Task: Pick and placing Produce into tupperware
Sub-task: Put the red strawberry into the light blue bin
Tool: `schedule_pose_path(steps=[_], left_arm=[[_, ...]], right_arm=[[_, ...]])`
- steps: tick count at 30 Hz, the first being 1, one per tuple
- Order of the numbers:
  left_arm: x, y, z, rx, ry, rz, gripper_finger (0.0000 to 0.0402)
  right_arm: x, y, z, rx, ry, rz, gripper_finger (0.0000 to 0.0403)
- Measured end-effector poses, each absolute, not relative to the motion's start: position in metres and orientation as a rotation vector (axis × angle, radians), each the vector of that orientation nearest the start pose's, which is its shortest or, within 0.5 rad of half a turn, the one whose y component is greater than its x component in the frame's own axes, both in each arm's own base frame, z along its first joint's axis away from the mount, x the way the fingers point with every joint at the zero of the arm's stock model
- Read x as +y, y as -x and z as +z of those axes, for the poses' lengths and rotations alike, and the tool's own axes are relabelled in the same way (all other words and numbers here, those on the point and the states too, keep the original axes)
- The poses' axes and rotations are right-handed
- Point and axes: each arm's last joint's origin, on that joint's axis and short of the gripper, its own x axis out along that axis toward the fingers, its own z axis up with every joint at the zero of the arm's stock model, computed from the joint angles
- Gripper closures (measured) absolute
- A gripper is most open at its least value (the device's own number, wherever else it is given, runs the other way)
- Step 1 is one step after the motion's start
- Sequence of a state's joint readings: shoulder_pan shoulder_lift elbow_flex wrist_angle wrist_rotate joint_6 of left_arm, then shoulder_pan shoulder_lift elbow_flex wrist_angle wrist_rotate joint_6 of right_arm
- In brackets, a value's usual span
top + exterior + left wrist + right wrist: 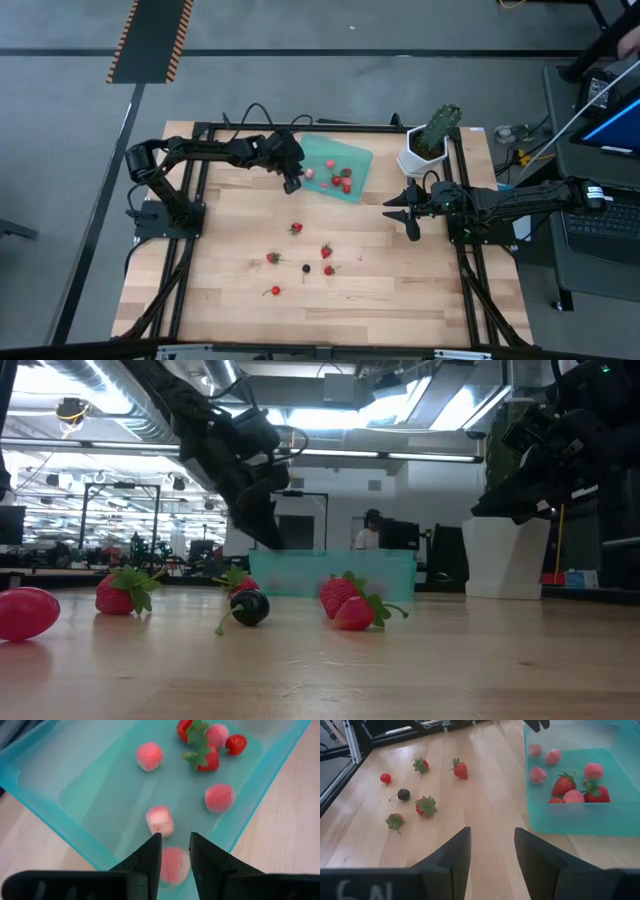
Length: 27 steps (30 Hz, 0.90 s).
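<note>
Left wrist view looks down past the left claw, whose fingers stand slightly parted with a pale pink berry showing just beyond the gap; whether they touch it cannot be told. Past it, more pink and red berries lie inside the teal tupperware. From above, this claw hovers at the tupperware's left edge. Four strawberries, a small red berry and a dark berry lie loose on the table, well apart from it. The right claw waits with parted, empty fingers beside the plant pot.
</note>
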State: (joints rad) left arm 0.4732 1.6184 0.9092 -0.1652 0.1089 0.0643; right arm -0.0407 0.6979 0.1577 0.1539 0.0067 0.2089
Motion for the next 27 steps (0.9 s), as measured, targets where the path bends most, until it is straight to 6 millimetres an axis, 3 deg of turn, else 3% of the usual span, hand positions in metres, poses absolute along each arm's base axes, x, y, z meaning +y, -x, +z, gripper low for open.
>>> schedule_pose_path(steps=[16, 22, 27], left_arm=[[0.125, -0.287, 0.21, 0.717, 0.228, 0.158, 0.035], [0.102, -0.281, 0.247, 0.598, 0.158, 0.101, 0.0376], [0.07, -0.265, 0.271, 0.529, 0.107, 0.021, 0.0395]], right_arm=[[-0.006, -0.148, 0.161, 0.392, -0.213, -0.088, 0.0249], [-0.006, -0.148, 0.16, 0.4, -0.213, -0.089, 0.0249], [-0.006, -0.148, 0.16, 0.4, -0.213, -0.089, 0.0249]])
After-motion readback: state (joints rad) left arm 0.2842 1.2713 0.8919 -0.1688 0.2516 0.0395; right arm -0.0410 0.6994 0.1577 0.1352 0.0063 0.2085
